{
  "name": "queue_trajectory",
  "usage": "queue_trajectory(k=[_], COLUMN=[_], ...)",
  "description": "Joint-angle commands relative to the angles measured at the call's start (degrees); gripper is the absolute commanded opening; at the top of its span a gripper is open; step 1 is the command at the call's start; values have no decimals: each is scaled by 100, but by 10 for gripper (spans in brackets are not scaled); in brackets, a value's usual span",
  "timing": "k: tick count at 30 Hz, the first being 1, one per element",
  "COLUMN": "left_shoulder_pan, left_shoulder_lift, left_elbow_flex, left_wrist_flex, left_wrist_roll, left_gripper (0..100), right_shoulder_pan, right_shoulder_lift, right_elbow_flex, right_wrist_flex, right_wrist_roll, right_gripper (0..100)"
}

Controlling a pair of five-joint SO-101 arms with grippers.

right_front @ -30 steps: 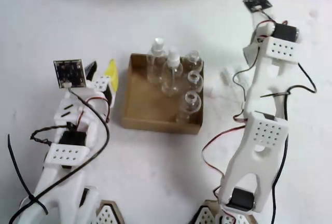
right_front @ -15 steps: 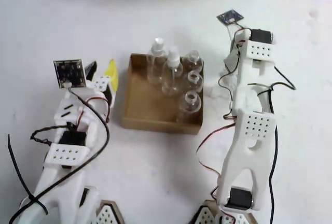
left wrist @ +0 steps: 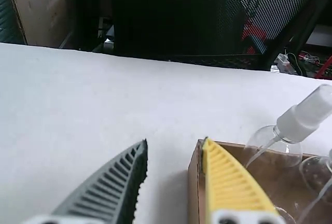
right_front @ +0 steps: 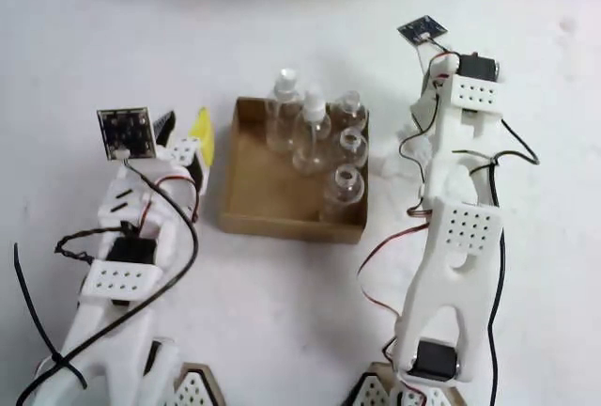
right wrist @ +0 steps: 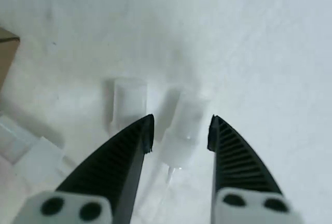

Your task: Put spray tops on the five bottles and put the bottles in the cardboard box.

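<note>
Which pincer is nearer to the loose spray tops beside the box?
Right. The right pincer hangs open just over the loose spray tops. The left pincer sits open by the opposite wall of the cardboard box, with the box between it and them.

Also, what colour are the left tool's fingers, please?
Left tool: one finger grey, one yellow; clearest in left wrist view.

Arms (right_front: 465, 237): white plastic shells, perforated brackets.
Cables (right_front: 194, 232): black and red.
Left gripper (left wrist: 175, 142): grey and yellow ribbed fingers.
Right gripper (right wrist: 181, 120): black ribbed fingers.
Wrist cameras (right_front: 123, 132): bare dark boards.
</note>
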Motion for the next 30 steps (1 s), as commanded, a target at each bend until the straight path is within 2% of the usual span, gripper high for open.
queue_trajectory(k=[1,9,14,16,25,27,30], left_shoulder_pan=[75,84,84,84,84,84,101], left_shoulder_lift=[-136,-136,-127,-127,-127,-127,-127], left_elbow_flex=[-18,-18,-18,-18,-18,-18,-18], left_wrist_flex=[-141,-141,-141,-141,-132,-132,-132], left_wrist_roll=[-79,-79,-79,-79,-79,-79,-79], left_gripper=[161,161,161,161,162,162,162], right_shoulder_pan=[92,171,242,259,207,154,-22], right_shoulder_lift=[57,374,145,-40,-1464,-1965,-2818], right_elbow_flex=[-88,-97,-97,-97,-97,-97,-97], right_wrist_flex=[-92,-400,-382,-374,286,418,567], right_wrist_roll=[70,70,62,44,0,-343,-1424], right_gripper=[159,156,41,12,16,16,16])
